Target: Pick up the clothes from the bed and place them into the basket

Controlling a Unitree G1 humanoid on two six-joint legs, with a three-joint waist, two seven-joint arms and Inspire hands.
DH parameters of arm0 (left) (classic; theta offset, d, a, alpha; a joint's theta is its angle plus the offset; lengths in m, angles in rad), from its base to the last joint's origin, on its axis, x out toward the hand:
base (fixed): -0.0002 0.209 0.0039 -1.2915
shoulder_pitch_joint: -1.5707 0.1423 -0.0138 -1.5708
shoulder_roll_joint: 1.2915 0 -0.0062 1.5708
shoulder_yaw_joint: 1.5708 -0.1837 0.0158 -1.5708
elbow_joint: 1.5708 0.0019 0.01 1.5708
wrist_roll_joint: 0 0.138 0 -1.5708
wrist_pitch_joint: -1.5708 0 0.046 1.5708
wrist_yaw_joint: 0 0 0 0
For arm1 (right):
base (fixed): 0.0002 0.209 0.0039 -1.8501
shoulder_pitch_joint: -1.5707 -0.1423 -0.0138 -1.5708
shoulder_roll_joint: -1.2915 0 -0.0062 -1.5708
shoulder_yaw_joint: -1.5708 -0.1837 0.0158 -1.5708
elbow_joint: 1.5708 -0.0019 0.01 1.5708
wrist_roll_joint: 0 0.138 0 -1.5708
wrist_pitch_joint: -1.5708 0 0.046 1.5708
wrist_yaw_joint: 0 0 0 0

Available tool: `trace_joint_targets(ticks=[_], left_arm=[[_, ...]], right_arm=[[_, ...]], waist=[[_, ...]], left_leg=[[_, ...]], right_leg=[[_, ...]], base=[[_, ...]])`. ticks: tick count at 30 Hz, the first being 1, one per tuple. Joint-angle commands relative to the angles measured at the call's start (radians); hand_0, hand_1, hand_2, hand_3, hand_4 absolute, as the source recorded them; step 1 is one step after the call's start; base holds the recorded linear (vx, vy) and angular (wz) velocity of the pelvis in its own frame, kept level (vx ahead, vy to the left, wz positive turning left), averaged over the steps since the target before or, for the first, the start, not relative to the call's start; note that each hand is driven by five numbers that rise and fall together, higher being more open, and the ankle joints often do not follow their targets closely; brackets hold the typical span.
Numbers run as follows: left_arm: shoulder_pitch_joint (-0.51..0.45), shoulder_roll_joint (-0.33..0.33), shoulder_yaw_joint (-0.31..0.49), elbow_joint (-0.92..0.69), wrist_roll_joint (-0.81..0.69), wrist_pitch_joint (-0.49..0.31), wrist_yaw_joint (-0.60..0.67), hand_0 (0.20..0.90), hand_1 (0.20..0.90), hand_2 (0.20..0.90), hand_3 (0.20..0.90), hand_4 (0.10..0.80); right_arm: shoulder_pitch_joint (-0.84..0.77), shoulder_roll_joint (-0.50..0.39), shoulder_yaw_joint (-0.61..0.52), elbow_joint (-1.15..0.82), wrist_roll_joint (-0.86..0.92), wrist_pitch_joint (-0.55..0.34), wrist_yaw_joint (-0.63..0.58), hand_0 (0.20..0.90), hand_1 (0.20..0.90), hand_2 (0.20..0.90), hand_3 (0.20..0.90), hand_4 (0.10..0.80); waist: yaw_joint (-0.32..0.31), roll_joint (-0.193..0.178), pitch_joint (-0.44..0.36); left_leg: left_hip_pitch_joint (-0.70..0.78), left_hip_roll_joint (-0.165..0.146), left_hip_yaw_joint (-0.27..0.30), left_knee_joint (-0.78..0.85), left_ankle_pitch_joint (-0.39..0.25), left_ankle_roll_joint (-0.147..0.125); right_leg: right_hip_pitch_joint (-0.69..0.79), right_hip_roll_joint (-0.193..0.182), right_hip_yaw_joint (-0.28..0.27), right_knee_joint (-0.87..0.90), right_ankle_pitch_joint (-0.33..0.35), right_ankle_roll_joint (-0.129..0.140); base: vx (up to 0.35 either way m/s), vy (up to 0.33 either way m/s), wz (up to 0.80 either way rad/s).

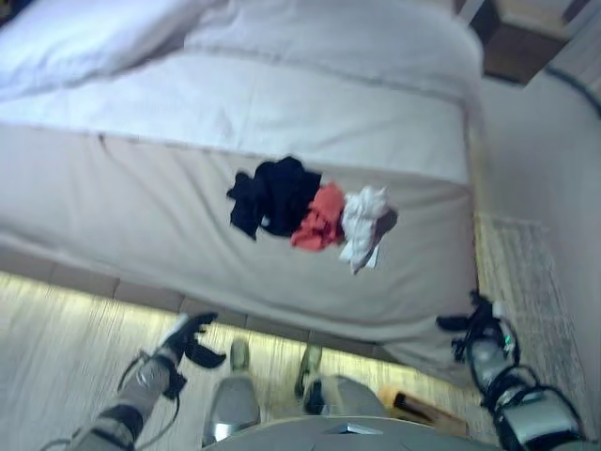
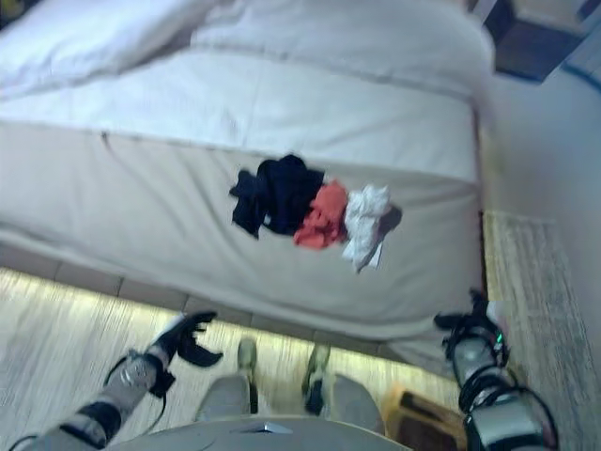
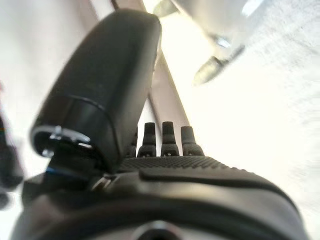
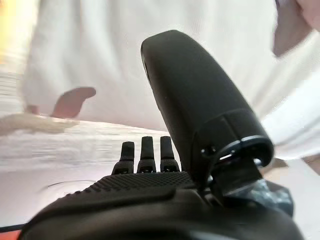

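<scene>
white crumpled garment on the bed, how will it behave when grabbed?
The white crumpled cloth garment lies bunched in folds, so it is probably floppy and will drape from a pinch. It looks thin, likely light. It touches the red crumpled garment, so a broad grasp may drag that along.

Soft motion blur throughout, bright glow strip under the bed (image 1: 282, 85), glare washing both wrist views

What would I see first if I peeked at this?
A little pile of clothes on the big bed: a black garment, a red garment beside it, then a white garment. Below the bed's edge, the left robot hand and right robot hand hang open and empty.
</scene>
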Motion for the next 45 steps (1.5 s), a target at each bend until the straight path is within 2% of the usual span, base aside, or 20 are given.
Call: trace_joint_targets(ticks=[1,5,8,13,14,15,19,23,26,28,30,37,45], left_arm=[[0.045,0.047,0.043,-0.043,-0.053,0.021,0.043,0.9,0.9,0.9,0.9,0.8],[0.067,0.062,0.062,-0.056,0.0,0.004,0.007,0.9,0.9,0.9,0.9,0.8],[0.115,0.054,0.031,-0.099,0.028,-0.026,-0.027,0.9,0.9,0.9,0.9,0.8],[0.141,0.036,0.016,-0.11,-0.009,-0.05,-0.03,0.9,0.9,0.9,0.9,0.8],[0.149,0.036,0.013,-0.114,-0.025,-0.054,-0.027,0.9,0.9,0.9,0.9,0.8],[0.163,0.035,0.015,-0.118,-0.045,-0.054,-0.016,0.9,0.9,0.9,0.9,0.8],[0.181,0.034,0.031,-0.105,-0.052,-0.072,-0.013,0.9,0.9,0.9,0.9,0.8],[0.206,0.043,0.05,-0.116,-0.073,-0.074,-0.02,0.9,0.9,0.9,0.9,0.8],[0.213,0.043,0.054,-0.121,-0.077,-0.075,-0.041,0.9,0.9,0.9,0.9,0.8],[0.215,0.041,0.05,-0.119,-0.088,-0.083,-0.041,0.9,0.9,0.9,0.9,0.8],[0.208,0.047,0.046,-0.123,-0.101,-0.084,-0.05,0.9,0.9,0.9,0.9,0.8],[0.182,0.068,0.043,-0.152,-0.168,-0.059,-0.062,0.9,0.9,0.9,0.9,0.8],[0.188,0.085,0.073,-0.192,-0.191,-0.038,-0.055,0.9,0.9,0.9,0.9,0.8]], right_arm=[[-0.049,-0.132,-0.014,-0.057,0.062,-0.037,0.025,0.9,0.9,0.9,0.9,0.8],[-0.119,-0.201,-0.02,-0.067,0.158,-0.068,0.106,0.9,0.9,0.9,0.9,0.8],[-0.181,-0.258,-0.032,-0.106,0.229,-0.088,0.184,0.9,0.9,0.9,0.9,0.8],[-0.292,-0.317,-0.02,-0.109,0.251,-0.085,0.217,0.9,0.9,0.9,0.9,0.8],[-0.316,-0.325,-0.015,-0.109,0.259,-0.101,0.217,0.9,0.9,0.9,0.9,0.8],[-0.333,-0.333,-0.014,-0.121,0.261,-0.14,0.218,0.9,0.9,0.9,0.9,0.8],[-0.381,-0.341,-0.007,-0.159,0.265,-0.158,0.215,0.9,0.9,0.9,0.9,0.8],[-0.401,-0.353,0.006,-0.191,0.268,-0.178,0.279,0.9,0.9,0.9,0.9,0.8],[-0.424,-0.356,0.017,-0.186,0.256,-0.132,0.274,0.9,0.9,0.9,0.9,0.8],[-0.449,-0.358,0.024,-0.138,0.233,-0.071,0.252,0.9,0.9,0.9,0.9,0.8],[-0.499,-0.365,0.049,-0.076,0.209,-0.046,0.247,0.9,0.9,0.9,0.9,0.8],[-0.653,-0.367,0.138,0.011,0.218,-0.009,0.298,0.9,0.9,0.9,0.9,0.8],[-0.672,-0.377,0.171,-0.066,0.221,-0.123,0.395,0.9,0.9,0.9,0.9,0.8]], waist=[[0.039,0.037,0.025],[0.058,0.055,0.051],[0.064,0.081,0.07],[0.077,0.113,0.091],[0.079,0.124,0.094],[0.082,0.135,0.095],[0.085,0.15,0.105],[0.091,0.166,0.109],[0.094,0.179,0.114],[0.1,0.186,0.115],[0.109,0.196,0.12],[0.123,0.235,0.135],[0.128,0.242,0.15]], left_leg=[[-0.085,-0.006,0.063,0.106,-0.032,0.01],[-0.182,-0.011,0.037,0.194,-0.047,0.01],[-0.221,-0.014,0.03,0.225,-0.052,0.014],[-0.275,-0.01,0.023,0.256,-0.047,0.016],[-0.278,-0.009,0.023,0.254,-0.042,0.015],[-0.272,-0.008,0.011,0.262,-0.072,0.005],[-0.284,-0.002,0.005,0.26,-0.059,-0.004],[-0.29,0.007,0.001,0.254,-0.045,-0.013],[-0.306,0.013,-0.004,0.263,-0.037,-0.018],[-0.315,0.016,-0.002,0.264,-0.03,-0.018],[-0.328,0.018,-0.005,0.258,-0.02,-0.019],[-0.414,0.017,-0.005,0.288,-0.01,-0.014],[-0.497,0.026,-0.002,0.352,-0.02,-0.006]], right_leg=[[-0.06,-0.049,0.081,0.09,0.009,0.03],[-0.141,-0.063,0.052,0.154,-0.012,0.003],[-0.189,-0.07,0.043,0.2,-0.032,-0.015],[-0.247,-0.083,0.031,0.261,-0.053,-0.027],[-0.254,-0.083,0.031,0.274,-0.06,-0.029],[-0.253,-0.078,0.044,0.297,-0.097,-0.02],[-0.265,-0.076,0.045,0.32,-0.114,-0.024],[-0.27,-0.081,0.035,0.333,-0.125,-0.028],[-0.287,-0.089,0.033,0.359,-0.131,-0.03],[-0.298,-0.093,0.032,0.372,-0.135,-0.031],[-0.312,-0.097,0.028,0.382,-0.136,-0.031],[-0.419,-0.126,0.037,0.447,-0.141,-0.033],[-0.517,-0.15,0.045,0.542,-0.164,-0.046]], base=[[-0.035,-0.028,0.03],[-0.043,-0.026,0.08],[-0.002,0.039,0.09],[0.007,0.015,0.03],[0.119,0.049,0.06],[0.121,0.029,0.07],[0.049,0.008,0.0],[0.043,0.005,-0.01],[0.026,0.009,0.01],[0.039,-0.008,0.03],[0.0,0.0,0.0],[-0.063,0.025,0.02],[-0.051,0.012,0.06]])
